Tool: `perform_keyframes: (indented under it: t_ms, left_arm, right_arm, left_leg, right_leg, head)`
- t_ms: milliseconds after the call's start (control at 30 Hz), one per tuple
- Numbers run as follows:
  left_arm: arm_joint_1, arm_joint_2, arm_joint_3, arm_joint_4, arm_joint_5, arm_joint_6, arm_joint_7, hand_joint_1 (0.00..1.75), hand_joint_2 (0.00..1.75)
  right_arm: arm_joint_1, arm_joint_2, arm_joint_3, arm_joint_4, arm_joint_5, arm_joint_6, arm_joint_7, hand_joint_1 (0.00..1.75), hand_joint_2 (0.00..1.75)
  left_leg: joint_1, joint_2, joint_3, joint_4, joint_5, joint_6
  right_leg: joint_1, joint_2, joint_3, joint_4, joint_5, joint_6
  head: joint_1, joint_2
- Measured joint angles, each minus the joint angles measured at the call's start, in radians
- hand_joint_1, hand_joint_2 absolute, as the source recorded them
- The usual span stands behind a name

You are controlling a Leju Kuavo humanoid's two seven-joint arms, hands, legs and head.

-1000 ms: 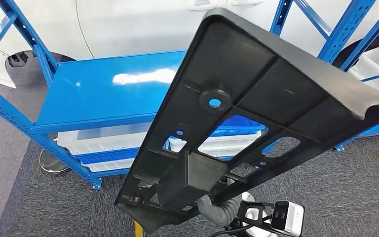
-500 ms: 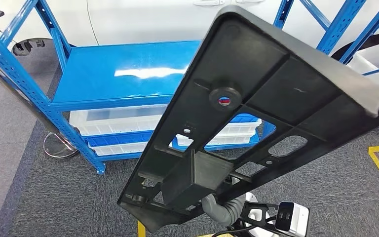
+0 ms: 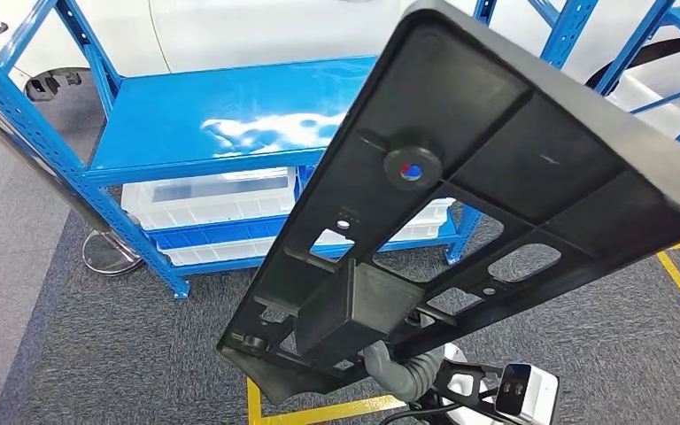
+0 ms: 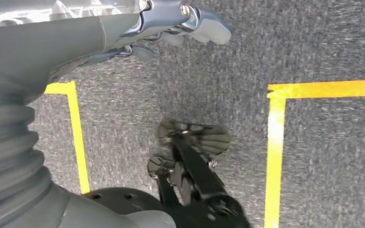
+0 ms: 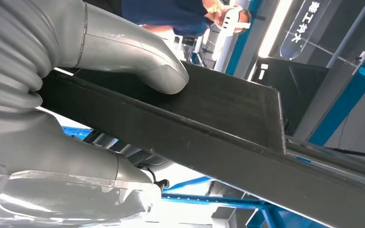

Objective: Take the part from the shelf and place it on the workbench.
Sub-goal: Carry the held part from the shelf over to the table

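The right hand clamps the black part, thumb on one face, fingers beneath, holding it tilted above the grey carpet before a blue shelf. The left hand hangs over the floor, fingers curled, holding nothing. Writing on a sign is illegible.

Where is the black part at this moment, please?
The black part is held up by the right hand, tilted across the right of the head view, in front of the blue shelf and above the grey carpet.
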Motion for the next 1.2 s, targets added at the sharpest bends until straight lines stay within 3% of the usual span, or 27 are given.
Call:
perform_keyframes:
  t_ms: [33,67,133,200,300,367,467,500,533,567,667,733,800,867,900,967,1033,1067,1100,1167,1200]
  left_arm:
    - [0.001,0.000,-0.002,0.000,0.001,0.000,0.000,0.00,1.75]
    - [0.001,0.000,-0.004,0.000,0.002,0.000,0.000,0.00,1.75]
    - [0.001,0.000,-0.005,0.000,0.003,0.001,0.000,0.00,1.75]
    - [0.000,0.000,-0.007,0.000,0.004,0.002,-0.001,0.00,1.75]
    - [0.000,0.000,-0.007,0.000,0.004,0.003,-0.001,0.00,1.75]
    - [-0.001,0.000,-0.008,0.000,0.006,0.005,-0.001,0.00,1.75]
    - [-0.002,0.000,-0.008,0.000,0.012,0.007,-0.001,0.00,1.75]
    - [-0.002,0.000,-0.008,0.000,0.015,0.008,-0.001,0.00,1.75]
    - [-0.002,0.000,-0.008,0.000,0.017,0.008,-0.001,0.00,1.75]
    - [-0.002,0.000,-0.008,0.000,0.018,0.007,-0.001,0.00,1.75]
    - [-0.001,0.001,-0.011,0.000,0.018,0.006,-0.002,0.00,1.75]
    - [0.000,0.004,-0.016,0.000,0.018,0.007,-0.002,0.00,1.75]
    - [0.000,0.011,-0.023,0.000,0.018,0.011,0.000,0.00,1.75]
    - [-0.003,0.019,-0.030,0.000,0.020,0.022,0.004,0.00,1.75]
    - [-0.005,0.024,-0.032,0.000,0.023,0.032,0.005,0.00,1.75]
    - [-0.007,0.031,-0.034,0.000,0.032,0.066,0.001,0.00,1.75]
    - [-0.007,0.033,-0.034,0.000,0.037,0.105,-0.007,0.00,1.75]
    - [-0.007,0.033,-0.035,0.000,0.037,0.123,-0.010,0.00,1.75]
    - [-0.008,0.033,-0.038,0.000,0.037,0.136,-0.014,0.00,1.75]
    - [-0.010,0.034,-0.046,0.000,0.035,0.144,-0.022,0.00,1.75]
    - [-0.011,0.034,-0.051,0.000,0.034,0.139,-0.026,0.00,1.75]
  right_arm:
    - [0.002,-0.001,-0.001,-0.001,0.000,-0.001,0.000,1.75,1.75]
    - [0.004,-0.001,-0.003,-0.004,0.000,-0.001,0.000,1.75,1.75]
    - [0.006,-0.002,-0.005,-0.012,0.000,-0.001,0.000,1.75,1.75]
    - [0.007,-0.002,-0.007,-0.020,-0.001,-0.001,0.000,1.75,1.75]
    - [0.007,-0.003,-0.009,-0.026,-0.001,0.000,0.000,1.75,1.75]
    - [0.006,-0.004,-0.012,-0.032,0.001,0.000,0.000,1.75,1.75]
    - [0.005,-0.008,-0.018,-0.040,0.005,0.000,0.000,1.75,1.75]
    - [0.006,-0.010,-0.022,-0.041,0.005,0.000,0.000,1.75,1.75]
    - [0.006,-0.012,-0.028,-0.042,0.004,0.001,0.000,1.75,1.75]
    - [0.007,-0.014,-0.037,-0.044,0.001,0.002,0.000,1.75,1.75]
    - [0.010,-0.017,-0.067,-0.065,-0.006,0.008,0.000,1.75,1.75]
    - [0.011,-0.018,-0.084,-0.083,0.000,0.008,0.000,1.75,1.75]
    - [0.013,-0.018,-0.093,-0.097,0.013,-0.008,0.000,1.75,1.75]
    - [0.012,-0.018,-0.096,-0.108,0.026,-0.040,0.000,1.75,1.75]
    - [0.011,-0.018,-0.095,-0.112,0.031,-0.061,0.000,1.75,1.75]
    - [0.008,-0.019,-0.093,-0.117,0.048,-0.111,0.000,1.75,1.75]
    - [0.006,-0.027,-0.083,-0.124,0.067,-0.166,0.000,1.75,1.75]
    - [0.003,-0.032,-0.076,-0.129,0.075,-0.193,0.000,1.75,1.75]
    - [-0.004,-0.039,-0.067,-0.134,0.081,-0.219,0.000,1.75,1.75]
    - [-0.028,-0.052,-0.050,-0.140,0.087,-0.266,0.000,1.75,1.75]
    - [-0.042,-0.059,-0.042,-0.141,0.090,-0.284,0.000,1.75,1.75]
  left_leg:
    - [0.001,0.000,0.001,0.020,0.000,-0.002]
    - [0.002,0.000,0.021,-0.002,0.019,-0.003]
    - [0.006,0.000,0.101,-0.133,0.073,-0.002]
    - [0.003,-0.001,0.158,-0.235,0.096,0.005]
    - [0.001,-0.002,0.163,-0.262,0.091,0.022]
    - [0.005,-0.002,0.163,-0.271,0.094,0.035]
    - [0.004,-0.001,0.158,-0.274,0.099,0.048]
    - [0.003,0.001,0.156,-0.273,0.099,0.050]
    - [0.003,0.004,0.155,-0.272,0.100,0.051]
    - [0.002,0.007,0.154,-0.270,0.100,0.051]
    - [-0.001,0.017,0.154,-0.264,0.098,0.047]
    - [-0.006,0.028,0.153,-0.261,0.097,0.039]
    - [-0.008,0.045,0.152,-0.262,0.099,0.028]
    - [-0.005,0.042,0.145,-0.243,0.080,0.018]
    - [-0.004,0.033,0.132,-0.207,0.053,0.014]
    - [-0.002,0.010,0.082,-0.081,-0.021,0.008]
    - [-0.002,0.003,0.045,0.021,-0.057,0.005]
    - [-0.002,0.001,0.050,0.020,-0.046,0.006]
    - [-0.001,-0.003,0.074,-0.022,-0.018,0.008]
    - [0.000,-0.042,0.145,-0.161,0.044,0.015]
    - [0.001,-0.063,0.170,-0.216,0.061,0.018]
  right_leg:
    - [0.000,0.000,-0.006,0.004,0.002,0.001]
    - [0.000,0.001,-0.010,0.009,0.002,0.002]
    - [-0.001,0.001,-0.016,0.019,-0.002,0.007]
    - [0.001,0.001,-0.024,0.028,-0.004,0.017]
    - [0.004,0.001,-0.034,0.035,-0.002,0.033]
    - [0.003,0.004,-0.049,0.063,-0.024,0.044]
    - [-0.001,0.007,-0.134,0.237,-0.110,0.053]
    - [-0.002,0.007,-0.163,0.295,-0.127,0.055]
    - [-0.003,0.007,-0.178,0.322,-0.125,0.055]
    - [-0.003,0.007,-0.174,0.310,-0.104,0.055]
    - [0.001,-0.023,-0.086,0.119,-0.007,0.045]
    - [0.008,-0.039,-0.061,0.052,0.012,0.034]
    - [0.010,-0.023,-0.067,0.047,0.017,0.023]
    - [0.006,-0.008,-0.069,0.041,0.027,0.011]
    - [0.004,-0.002,-0.070,0.037,0.032,0.005]
    - [0.002,0.013,-0.075,0.037,0.037,-0.001]
    - [0.003,0.032,-0.080,0.039,0.041,-0.001]
    - [0.003,0.042,-0.082,0.041,0.042,0.000]
    - [0.003,0.053,-0.083,0.043,0.043,0.002]
    - [0.004,0.074,-0.087,0.050,0.045,0.007]
    - [0.004,0.084,-0.092,0.054,0.046,0.011]
  head:
    - [0.000,0.000]
    - [0.000,0.000]
    - [0.000,0.000]
    - [0.000,0.000]
    - [0.001,0.000]
    - [0.003,0.000]
    - [0.006,0.000]
    - [0.006,0.000]
    - [0.007,0.000]
    - [0.007,0.000]
    - [0.007,0.000]
    - [0.006,0.000]
    - [0.005,0.000]
    - [0.004,0.000]
    - [0.004,0.000]
    - [0.003,0.000]
    - [0.003,0.000]
    - [0.003,0.000]
    - [0.003,0.000]
    - [0.003,0.000]
    - [0.003,0.000]
